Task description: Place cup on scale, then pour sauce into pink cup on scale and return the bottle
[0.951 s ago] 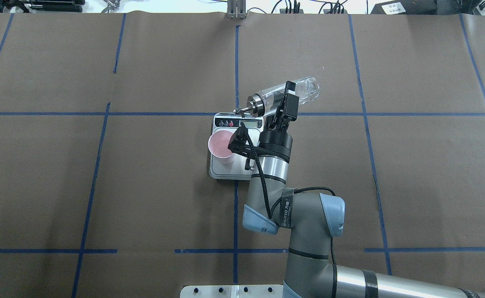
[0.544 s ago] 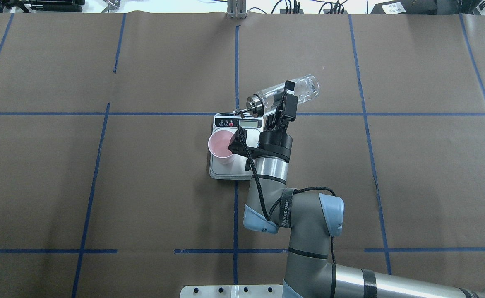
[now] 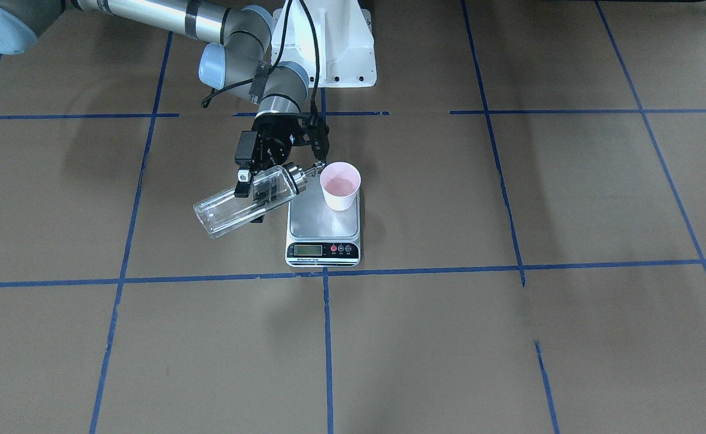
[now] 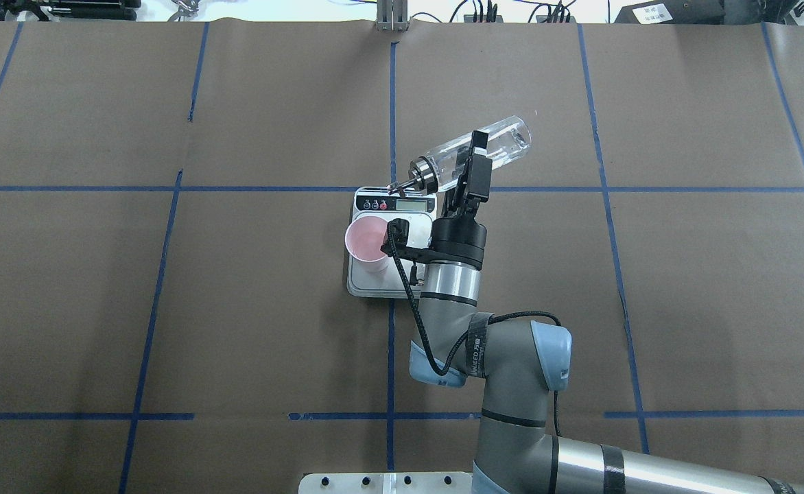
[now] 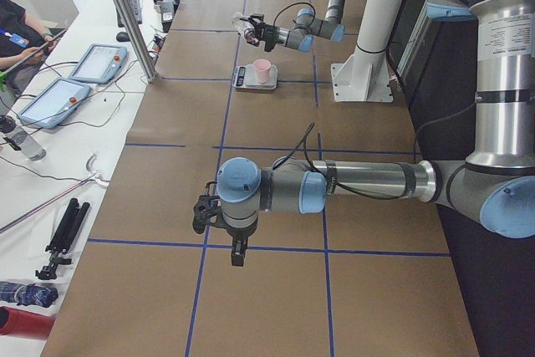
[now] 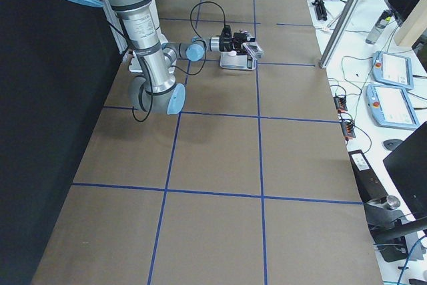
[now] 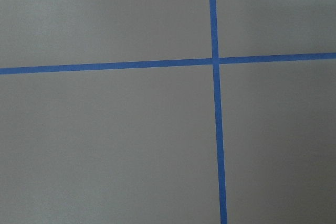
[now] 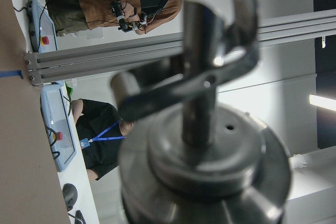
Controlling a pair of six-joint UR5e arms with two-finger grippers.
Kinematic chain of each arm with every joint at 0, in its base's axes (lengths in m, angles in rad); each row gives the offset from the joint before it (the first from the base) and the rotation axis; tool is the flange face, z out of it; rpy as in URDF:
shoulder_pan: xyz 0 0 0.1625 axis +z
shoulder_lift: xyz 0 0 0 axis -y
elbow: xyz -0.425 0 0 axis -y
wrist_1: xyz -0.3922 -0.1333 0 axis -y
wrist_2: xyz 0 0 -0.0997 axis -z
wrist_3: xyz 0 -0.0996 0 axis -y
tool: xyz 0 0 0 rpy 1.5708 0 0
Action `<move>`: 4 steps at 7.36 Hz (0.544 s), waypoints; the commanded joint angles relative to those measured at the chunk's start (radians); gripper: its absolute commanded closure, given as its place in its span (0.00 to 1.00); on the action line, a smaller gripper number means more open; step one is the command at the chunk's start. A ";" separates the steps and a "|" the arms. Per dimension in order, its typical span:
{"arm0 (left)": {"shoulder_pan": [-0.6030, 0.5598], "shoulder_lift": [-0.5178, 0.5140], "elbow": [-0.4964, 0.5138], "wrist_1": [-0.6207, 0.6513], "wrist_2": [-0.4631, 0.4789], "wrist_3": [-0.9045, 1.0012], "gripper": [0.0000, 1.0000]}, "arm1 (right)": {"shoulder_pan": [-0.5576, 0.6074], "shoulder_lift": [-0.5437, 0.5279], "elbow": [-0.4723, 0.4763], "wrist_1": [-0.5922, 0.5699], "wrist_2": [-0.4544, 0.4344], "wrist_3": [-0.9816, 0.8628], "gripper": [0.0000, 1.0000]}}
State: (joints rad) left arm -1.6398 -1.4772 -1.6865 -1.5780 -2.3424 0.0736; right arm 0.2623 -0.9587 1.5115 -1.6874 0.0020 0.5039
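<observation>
Bottle (image 3: 244, 205), front view: where is it, and what holds it? —M.

Off the bench, clenched round its body in the right tool (image 3: 250, 199). It lies near level, with the spout (image 3: 306, 172) just beside the rim of the cup (image 3: 340, 186). The cup stands upright on the scale (image 3: 320, 232), at the end away from the display. There looks to be a shallow pool of sauce (image 3: 342, 187) in the cup. No stream visible. —R.

Overhead? —M.

Same grip. The cup is on the platform's left side, and the arm hides part of the platform. The glass reads clear; cannot tell how much is inside. —R.

Side views? —M.

Too small for detail at the scale. From the left end, the left tool (image 5: 238, 257) hangs over bare bench, well apart from the scale. Clenched or released, cannot tell. Its wrist view shows only brown paper and blue tape. —R.

Right wrist view? —M.

The silver spout fills it, blurred, with people behind. —R.

Progress? —M.

Judgement: cup placed, done. Pour under way or near its end; display unreadable. Left to do: right the bottle, set it back on the bench, release. —R.
</observation>
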 commanded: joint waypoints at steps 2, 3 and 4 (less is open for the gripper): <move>0.000 -0.002 0.002 0.001 0.000 0.000 0.00 | -0.003 -0.005 -0.001 0.000 -0.040 -0.002 1.00; 0.000 -0.002 0.001 0.001 0.000 0.000 0.00 | -0.006 -0.005 -0.001 0.000 -0.060 -0.013 1.00; 0.000 -0.002 0.002 0.001 0.000 0.000 0.00 | -0.006 -0.008 -0.001 0.000 -0.074 -0.027 1.00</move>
State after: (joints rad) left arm -1.6398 -1.4787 -1.6852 -1.5770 -2.3424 0.0736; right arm 0.2577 -0.9639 1.5109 -1.6872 -0.0516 0.4918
